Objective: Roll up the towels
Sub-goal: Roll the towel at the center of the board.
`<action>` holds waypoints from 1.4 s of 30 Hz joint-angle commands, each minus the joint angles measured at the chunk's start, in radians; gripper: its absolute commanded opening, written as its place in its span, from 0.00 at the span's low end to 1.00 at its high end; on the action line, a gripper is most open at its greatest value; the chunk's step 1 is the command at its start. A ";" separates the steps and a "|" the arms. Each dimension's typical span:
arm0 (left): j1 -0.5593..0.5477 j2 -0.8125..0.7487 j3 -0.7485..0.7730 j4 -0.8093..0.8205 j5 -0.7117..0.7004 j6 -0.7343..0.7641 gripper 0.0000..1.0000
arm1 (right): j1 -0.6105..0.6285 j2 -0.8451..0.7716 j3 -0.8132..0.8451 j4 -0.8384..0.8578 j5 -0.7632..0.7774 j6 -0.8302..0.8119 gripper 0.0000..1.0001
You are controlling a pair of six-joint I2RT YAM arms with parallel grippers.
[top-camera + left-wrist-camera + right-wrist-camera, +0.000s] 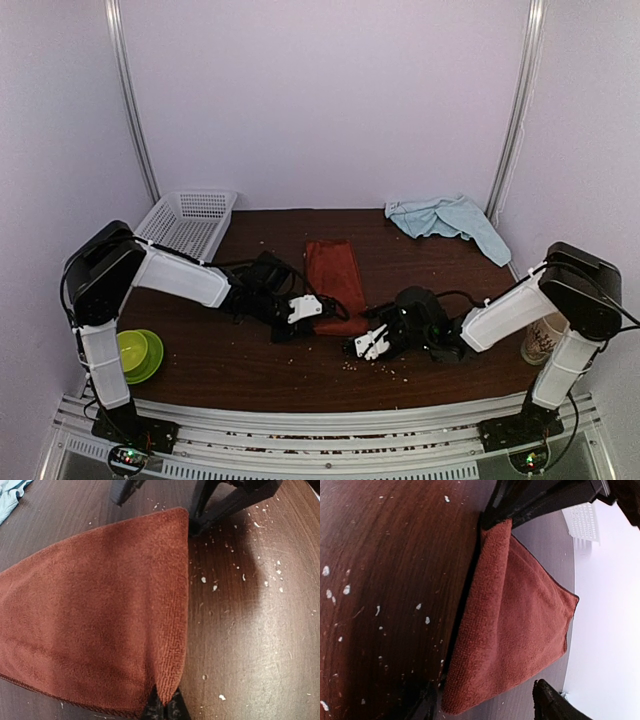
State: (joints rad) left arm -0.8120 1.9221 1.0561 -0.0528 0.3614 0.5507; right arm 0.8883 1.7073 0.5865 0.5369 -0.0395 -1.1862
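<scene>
Top external | basket point(185, 225) back-left | bowl point(133, 350) front-left | red towel point(335, 270) on table point(250, 350)

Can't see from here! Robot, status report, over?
Left pincer shut on red towel corner. Right pincer open astride other corner. Blue towel crumpled far right. Crumbs around.

White-walled lab booth, aluminium frame posts point(132, 110)
</scene>
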 commanded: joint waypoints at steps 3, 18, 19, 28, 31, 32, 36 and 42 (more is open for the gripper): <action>0.007 -0.038 0.015 -0.007 0.043 -0.020 0.00 | 0.015 0.058 0.011 -0.034 0.092 0.023 0.55; -0.006 -0.150 -0.054 -0.006 -0.038 -0.055 0.40 | 0.006 -0.019 0.144 -0.398 -0.036 0.111 0.00; -0.011 -0.168 -0.066 0.000 -0.046 -0.057 0.49 | 0.002 -0.025 0.155 -0.429 -0.060 0.122 0.00; -0.065 -0.186 -0.095 0.018 -0.101 -0.031 0.79 | -0.070 0.048 0.293 -0.655 -0.208 0.207 0.00; -0.067 -0.170 -0.091 0.016 -0.092 -0.027 0.79 | -0.100 0.087 0.345 -0.732 -0.241 0.232 0.00; -0.067 -0.163 -0.087 0.016 -0.095 -0.026 0.79 | -0.112 0.098 0.363 -0.757 -0.256 0.236 0.00; -0.067 -0.130 -0.068 0.015 -0.116 -0.024 0.78 | -0.139 0.144 0.470 -0.894 -0.300 0.295 0.00; -0.067 -0.102 -0.069 0.047 -0.178 -0.025 0.77 | -0.206 0.195 0.568 -1.040 -0.416 0.314 0.00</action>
State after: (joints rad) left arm -0.8787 1.8095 0.9710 -0.0685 0.2260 0.5144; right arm 0.7204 1.8793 1.1255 -0.3573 -0.3714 -0.9081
